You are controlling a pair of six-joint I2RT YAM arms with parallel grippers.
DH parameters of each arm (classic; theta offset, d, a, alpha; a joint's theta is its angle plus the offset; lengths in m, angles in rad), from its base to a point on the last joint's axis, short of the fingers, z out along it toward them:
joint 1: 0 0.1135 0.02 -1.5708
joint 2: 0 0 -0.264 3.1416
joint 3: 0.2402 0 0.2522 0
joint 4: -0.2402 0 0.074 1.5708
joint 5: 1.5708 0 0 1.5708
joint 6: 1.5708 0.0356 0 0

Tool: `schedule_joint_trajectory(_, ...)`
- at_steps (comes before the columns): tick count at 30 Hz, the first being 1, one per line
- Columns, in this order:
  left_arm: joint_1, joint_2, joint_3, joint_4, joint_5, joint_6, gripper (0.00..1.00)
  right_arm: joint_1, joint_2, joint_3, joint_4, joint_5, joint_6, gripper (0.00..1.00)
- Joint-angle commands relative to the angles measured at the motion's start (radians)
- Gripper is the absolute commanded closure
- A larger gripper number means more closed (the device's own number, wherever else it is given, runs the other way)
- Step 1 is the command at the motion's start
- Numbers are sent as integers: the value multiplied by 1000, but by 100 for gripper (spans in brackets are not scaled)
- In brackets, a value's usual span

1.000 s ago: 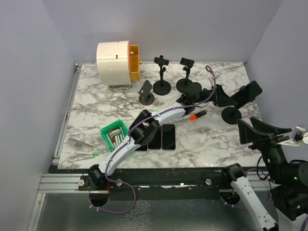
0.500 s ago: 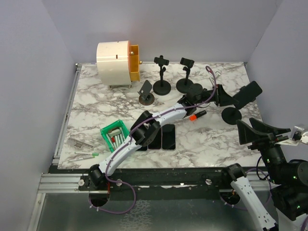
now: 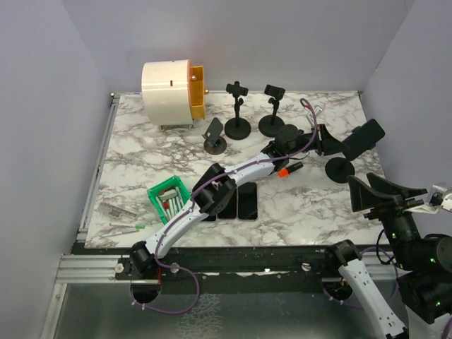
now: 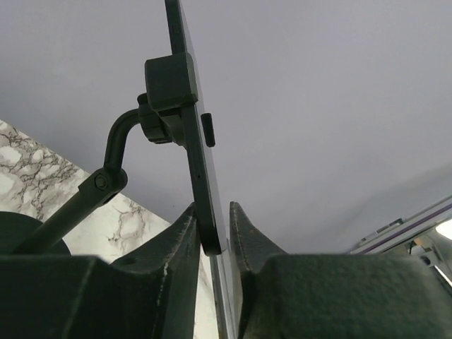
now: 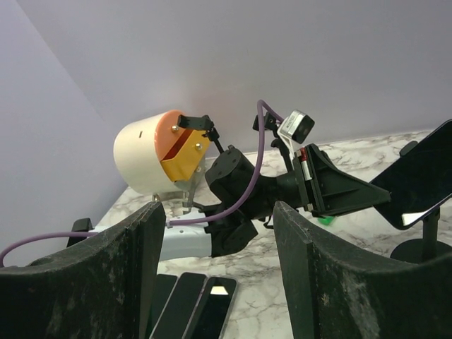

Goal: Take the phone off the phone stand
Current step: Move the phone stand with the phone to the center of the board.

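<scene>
Fingers (image 4: 180,247) of the left gripper (image 4: 212,220) are on either side of the phone (image 4: 203,183), closing on its lower end, so that gripper is not yet clamped on the phone. The phone shows nearly edge-on to the wrist camera, and its middle is caught in the clamp of the phone stand (image 4: 70,208), whose bent arm slopes down toward a dark base. From above, stand and phone are by the right edge of the worktop (image 3: 141,162), toward the far right corner, with the left arm stretched diagonally across to them. Right beside that arm lies an orange-tipped marker (image 3: 289,170), and three flat phones (image 3: 240,201) lie side by side toward the near edge. The right gripper (image 5: 217,212) hangs off the near right corner, jaws wide apart, gripping nothing. Two more stands (image 3: 237,113) are at the far edge, and a green basket (image 3: 168,200) sits toward the near left corner.
</scene>
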Motion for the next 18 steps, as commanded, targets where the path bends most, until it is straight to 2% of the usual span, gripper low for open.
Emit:
schedule_joint_trajectory(1, -12, 8, 32, 51, -43, -7, 81, 7, -15, 22, -22, 22, -21, 33)
schedule_joint_trajectory(4, -14, -5, 20, 51, -44, -5, 87, 8, -16, 23, -22, 25, -22, 33)
schedule_joint_trajectory(8, -17, -33, 3, 51, -44, 2, 100, 10, -16, 27, -22, 25, -22, 33)
schedule_joint_trajectory(14, -23, -85, -39, 66, -52, -3, 100, 10, -15, 41, -22, 24, -27, 33)
schedule_joint_trajectory(18, -23, -139, -114, 147, -60, -16, 100, 10, -12, 56, -21, 25, -31, 33)
